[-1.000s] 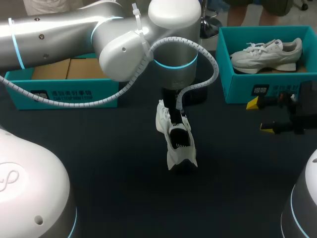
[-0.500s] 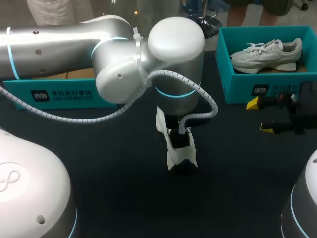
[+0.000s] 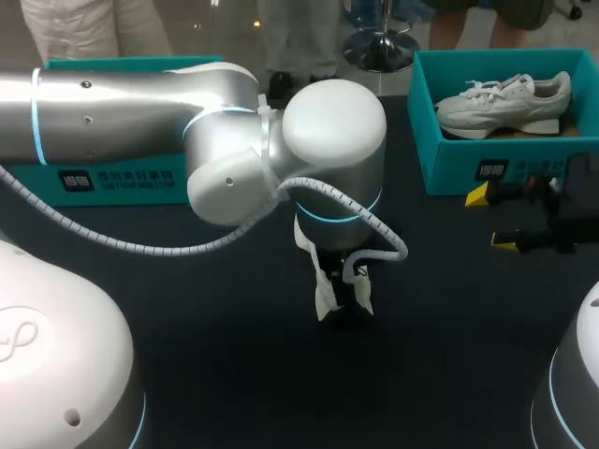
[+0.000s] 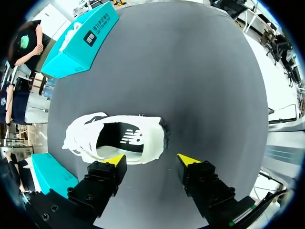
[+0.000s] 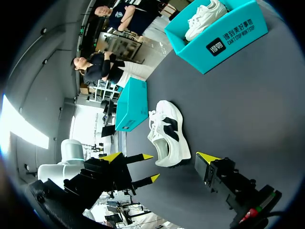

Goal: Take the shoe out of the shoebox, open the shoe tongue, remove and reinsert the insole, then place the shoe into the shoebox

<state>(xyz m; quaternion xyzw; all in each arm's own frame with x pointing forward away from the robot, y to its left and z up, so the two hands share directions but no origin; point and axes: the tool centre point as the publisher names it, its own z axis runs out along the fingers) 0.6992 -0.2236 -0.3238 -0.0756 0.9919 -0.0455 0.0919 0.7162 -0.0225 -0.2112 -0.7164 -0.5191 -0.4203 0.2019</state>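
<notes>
A white shoe (image 4: 119, 140) with a black insole stands on its sole on the dark table, just ahead of my left gripper (image 4: 151, 160). That gripper stands open with its fingers either side of the heel end; one fingertip (image 4: 114, 159) is by the shoe's side and the other is clear of it. In the head view my left arm (image 3: 332, 140) hangs over the shoe (image 3: 325, 292) and hides most of it. My right gripper (image 3: 491, 220) is open and empty at the table's right, well apart from the shoe (image 5: 167, 136).
A teal shoebox (image 3: 487, 170) at the back right holds a second white shoe (image 3: 505, 101). Another teal box (image 3: 112, 176) stands at the back left behind my left arm. The table's front is bare dark cloth.
My left gripper was shut above the shoe; it has come down and opened, and the shoe still rests on the table. The right arm has not moved.
</notes>
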